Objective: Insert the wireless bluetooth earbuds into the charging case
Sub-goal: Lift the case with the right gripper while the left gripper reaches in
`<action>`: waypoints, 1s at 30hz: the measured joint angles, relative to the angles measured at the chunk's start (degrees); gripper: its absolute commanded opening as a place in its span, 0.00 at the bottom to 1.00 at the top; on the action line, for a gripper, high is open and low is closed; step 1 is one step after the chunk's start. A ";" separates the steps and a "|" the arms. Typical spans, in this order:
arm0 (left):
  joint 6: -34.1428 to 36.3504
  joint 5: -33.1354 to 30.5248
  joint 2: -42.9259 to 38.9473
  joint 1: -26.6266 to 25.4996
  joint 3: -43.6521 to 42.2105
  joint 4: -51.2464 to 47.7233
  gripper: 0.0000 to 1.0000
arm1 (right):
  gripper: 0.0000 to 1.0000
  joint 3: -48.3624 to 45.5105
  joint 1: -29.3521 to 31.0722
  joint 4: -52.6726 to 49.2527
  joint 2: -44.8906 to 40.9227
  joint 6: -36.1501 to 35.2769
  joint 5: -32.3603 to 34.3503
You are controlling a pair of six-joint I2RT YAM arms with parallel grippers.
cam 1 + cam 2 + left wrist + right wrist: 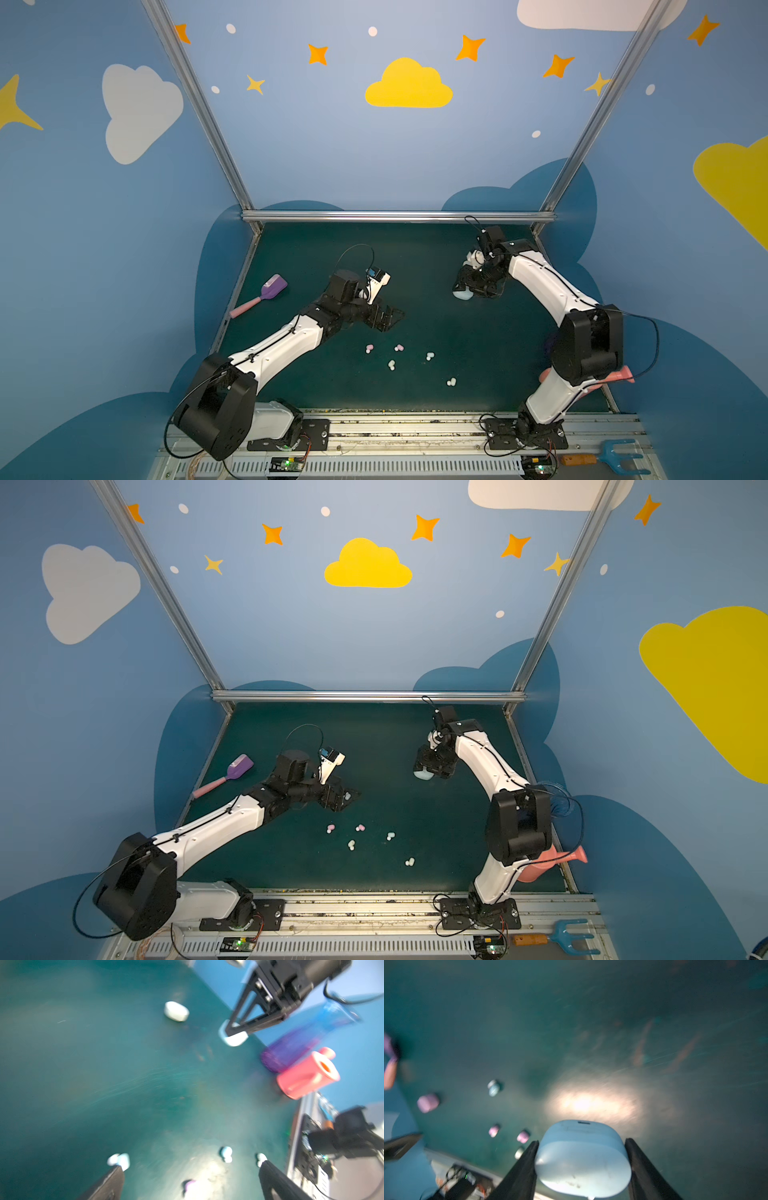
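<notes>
My right claw (581,1141) clamps the case (583,1167); my left claw (192,1165) hangs wide open, earbuds (399,348) scattered on the mat (457,332) just beside it.

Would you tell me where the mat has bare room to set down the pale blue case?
Bare: the mat between left gripper and right gripper, and the far corner behind the purple scoop. Crowded: the near centre, strewn with earbuds.

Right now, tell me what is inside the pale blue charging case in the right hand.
The pale blue charging case, gripped by the right hand, looks shut: only its outer shell shows. Whatever is inside is covered and cannot be seen.
</notes>
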 measured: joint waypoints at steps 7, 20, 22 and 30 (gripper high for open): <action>2.27 1.09 0.02 -7.82 -1.16 5.27 1.00 | 0.47 2.32 6.38 -4.90 -6.01 -0.59 -6.12; 11.47 -2.19 0.13 -12.63 -1.14 8.79 1.00 | 0.47 2.51 14.12 -10.05 -11.02 0.76 -12.74; 12.52 -2.16 0.13 -12.68 -1.11 8.94 0.99 | 0.47 2.38 15.56 -9.97 -11.19 1.55 -12.76; 14.34 -1.29 -1.42 -12.68 -1.11 9.64 0.92 | 0.48 -1.22 19.61 -7.72 -12.96 4.74 -12.87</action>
